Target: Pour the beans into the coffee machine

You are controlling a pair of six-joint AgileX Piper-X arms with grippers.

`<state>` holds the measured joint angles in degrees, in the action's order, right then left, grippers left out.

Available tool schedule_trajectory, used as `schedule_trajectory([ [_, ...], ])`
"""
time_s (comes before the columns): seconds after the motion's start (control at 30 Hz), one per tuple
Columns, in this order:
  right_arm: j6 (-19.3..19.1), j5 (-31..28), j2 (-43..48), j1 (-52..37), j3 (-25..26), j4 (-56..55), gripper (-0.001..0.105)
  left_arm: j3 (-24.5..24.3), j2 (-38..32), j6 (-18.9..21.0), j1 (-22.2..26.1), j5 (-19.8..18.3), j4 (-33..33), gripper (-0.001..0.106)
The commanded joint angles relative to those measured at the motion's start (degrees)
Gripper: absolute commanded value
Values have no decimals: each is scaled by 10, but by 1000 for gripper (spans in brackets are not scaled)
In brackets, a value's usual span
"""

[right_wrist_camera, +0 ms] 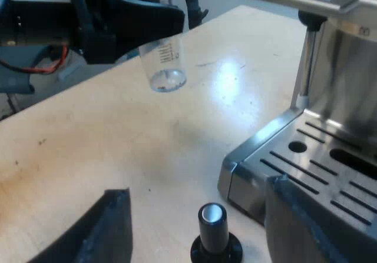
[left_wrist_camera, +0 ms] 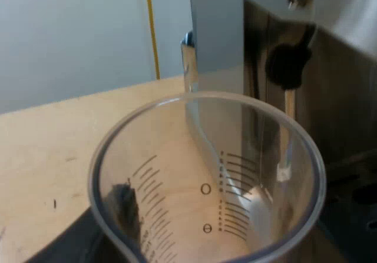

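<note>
Graduation marks ran down the clear wall of the measuring glass [left_wrist_camera: 206,175], which sat very near the left wrist camera with its round rim facing the lens. My left gripper [left_wrist_camera: 206,239] was pinching it. One black finger [left_wrist_camera: 122,207] showed dark through the plastic, pressed against the wall. The pale wood of the table [left_wrist_camera: 47,151] could be seen through the glass and beyond it. Farther off stood the steel body of the espresso machine [left_wrist_camera: 221,33], close to the glass. A black knob [left_wrist_camera: 288,66] sat on the machine's front, and a thin pale wand hung down from it.

From the right wrist, my right gripper [right_wrist_camera: 209,233] hung low over the table [right_wrist_camera: 88,139] with its two fingers spread wide and nothing held. One finger [right_wrist_camera: 109,230] was over bare wood, and the other was near the corner of the machine's base. A tamper [right_wrist_camera: 215,242] with a black knob stood upright on the wood under the gap, touching neither finger and just beside the machine's corner. The espresso machine [right_wrist_camera: 353,69] was near, showing its slotted drip tray [right_wrist_camera: 318,163] and the steam wand [right_wrist_camera: 305,63] hanging above the tray's edge. Far across the table, the left gripper [right_wrist_camera: 138,22] held the measuring glass [right_wrist_camera: 165,63] in the air, clear of the wood, slightly tilted and well apart from the machine.
</note>
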<state>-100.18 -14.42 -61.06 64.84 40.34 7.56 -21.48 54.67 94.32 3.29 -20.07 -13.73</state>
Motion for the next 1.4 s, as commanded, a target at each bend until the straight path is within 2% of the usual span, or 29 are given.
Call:
schedule_trajectory([
  [0.03, -1, 0, -9, 0, 2, 10, 52, 0, 34, 4, 0, 0, -48, 11],
  [0.2, -1, -19, -27, 0, 2, 20, 52, 0, 79, 13, 0, 4, -97, 11],
  [0.33, -1, -35, -39, 0, 2, 29, 53, 0, 106, 15, 0, 14, -106, 11],
  [0.37, -1, -35, -50, 0, 2, 34, 59, 0, 109, 15, 0, 14, -107, 11],
  [0.5, -1, -35, -72, 0, 2, 42, 68, 0, 151, 15, 0, 14, -106, 11],
  [0.6, -1, -35, -88, 0, 2, 42, 69, 0, 173, 15, 0, 14, -112, 11],
  [0.87, 15, -48, -119, -1, 2, 45, 69, 0, 239, 17, 0, 14, -196, 11],
  [1.1, 15, -50, -142, -2, 2, 102, 69, 0, 277, 17, 0, 14, -206, 11],
  [1.27, 54, -50, -162, -7, 2, 120, 69, 0, 295, 17, 0, 14, -206, 11],
  [1.4, 53, -49, -173, -7, 2, 123, 69, 0, 298, 18, 0, 14, -206, 11],
])
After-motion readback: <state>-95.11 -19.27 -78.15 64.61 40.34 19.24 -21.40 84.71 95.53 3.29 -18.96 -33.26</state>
